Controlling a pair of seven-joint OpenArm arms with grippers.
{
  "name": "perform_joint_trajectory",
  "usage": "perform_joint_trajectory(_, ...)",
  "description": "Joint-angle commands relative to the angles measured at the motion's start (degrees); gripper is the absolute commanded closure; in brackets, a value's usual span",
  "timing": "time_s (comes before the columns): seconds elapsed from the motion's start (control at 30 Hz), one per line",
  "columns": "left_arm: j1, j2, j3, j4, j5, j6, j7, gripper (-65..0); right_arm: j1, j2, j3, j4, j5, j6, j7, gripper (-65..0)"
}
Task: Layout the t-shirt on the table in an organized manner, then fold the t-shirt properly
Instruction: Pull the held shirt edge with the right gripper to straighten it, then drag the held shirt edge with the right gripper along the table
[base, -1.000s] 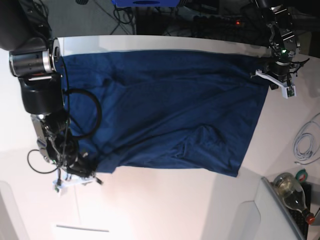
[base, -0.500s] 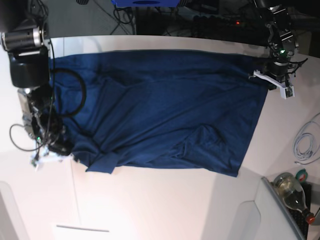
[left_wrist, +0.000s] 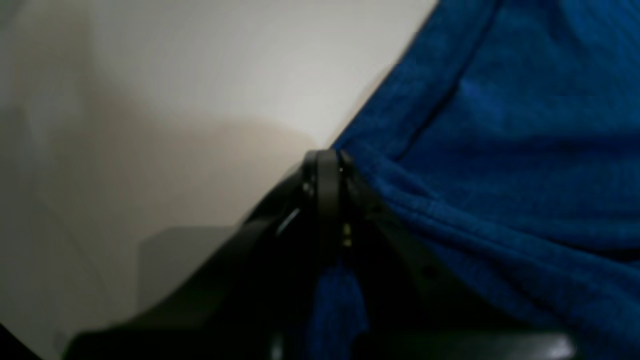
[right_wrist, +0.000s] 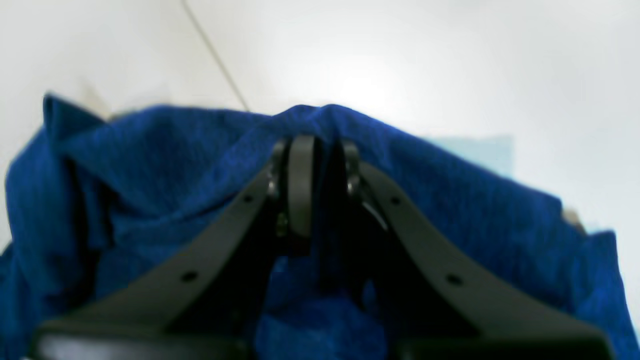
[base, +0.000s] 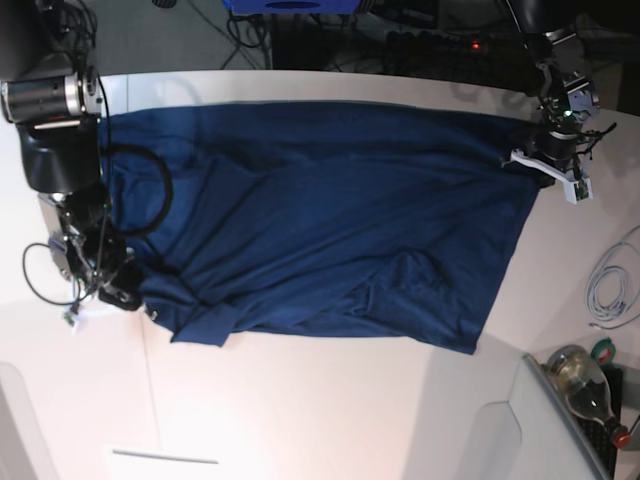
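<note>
The dark navy t-shirt (base: 320, 220) lies spread across the white table (base: 330, 410), stretched between both arms. The left gripper (base: 532, 160), at the base view's right, is shut on the shirt's right corner; the left wrist view shows its jaws (left_wrist: 327, 170) closed on the blue cloth (left_wrist: 500, 165). The right gripper (base: 135, 297), at the base view's left, is shut on the shirt's lower left edge; the right wrist view shows its jaws (right_wrist: 317, 150) pinching a raised fold of the cloth (right_wrist: 150, 165). A sleeve (base: 205, 328) pokes out below the left edge.
A white cable (base: 612, 285) lies on the table at the right. A glass bottle (base: 585, 385) lies at the bottom right behind a grey panel (base: 520, 430). Black cables (base: 135, 200) hang from the right arm. Dark clutter lies beyond the far edge.
The right arm moved left and up, dragging the shirt's lower left edge outward, so the cloth lies wider and flatter. The left gripper stayed in place at the right corner.
</note>
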Motion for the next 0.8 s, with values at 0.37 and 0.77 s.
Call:
perform_joint_trajectory(0.37, 0.8, -0.5, -0.1, -3.4, 1.0, 0.5, -1.2, 0.0, 1.3, 3.0, -0.1, -0.2, -0.5, 4.2, 9.3, -7.5)
perform_joint_trajectory(0.77, 2.0, -0.1, -0.1, 1.8, 1.0, 0.5, -1.0, 0.0, -2.8, 4.2, -1.0, 18.0, -0.6, 4.7, -5.5, -30.5)
